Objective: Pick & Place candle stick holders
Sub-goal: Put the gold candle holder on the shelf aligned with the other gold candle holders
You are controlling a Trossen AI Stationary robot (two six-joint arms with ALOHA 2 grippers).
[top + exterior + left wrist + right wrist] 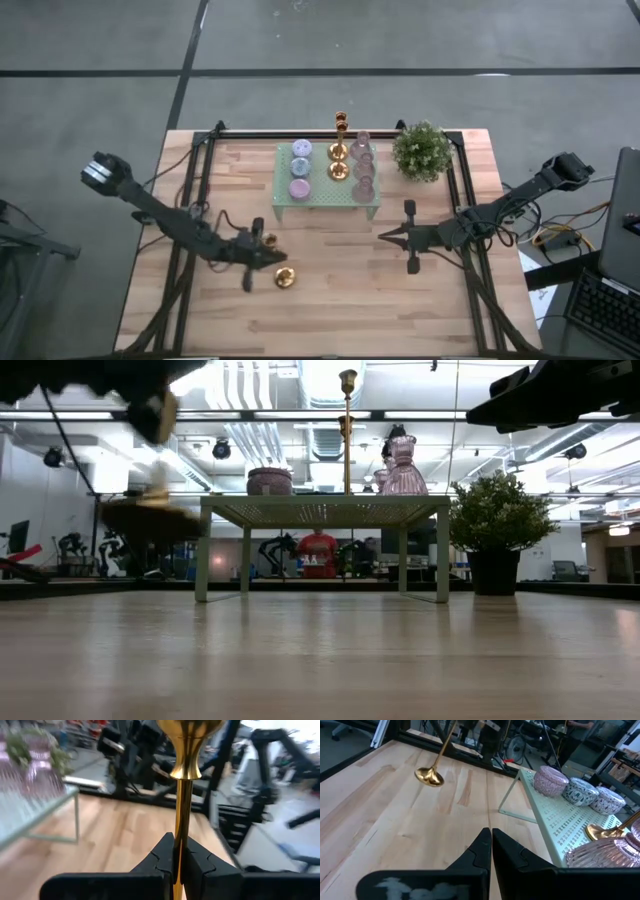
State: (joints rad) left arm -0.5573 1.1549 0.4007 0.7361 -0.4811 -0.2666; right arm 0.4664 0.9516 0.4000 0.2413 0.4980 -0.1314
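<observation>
My left gripper (265, 250) (179, 842) is over the table's near left part, shut on a gold candle stick holder (284, 277) (429, 776). Other gold holders (338, 152) stand by their bases on the pale green rack (318, 202) at the back. My right gripper (383, 238) (491, 832) hovers shut and holds nothing, right of the table's middle, pointing left. My left gripper pinches the holder's slim stem (183, 820) between its two fingers (162, 857). The fingers come in level from the table's left and lie across the stem. The holder hangs tilted below the gripper, its flared base (150, 520) down and clear of the table.
On the rack sit squat lilac and blue candles (300, 167) at the left and pink glass holders (362, 170) at the right. A potted plant (422, 150) stands at the back right. Bare wooden table (340, 300) lies near the front edge.
</observation>
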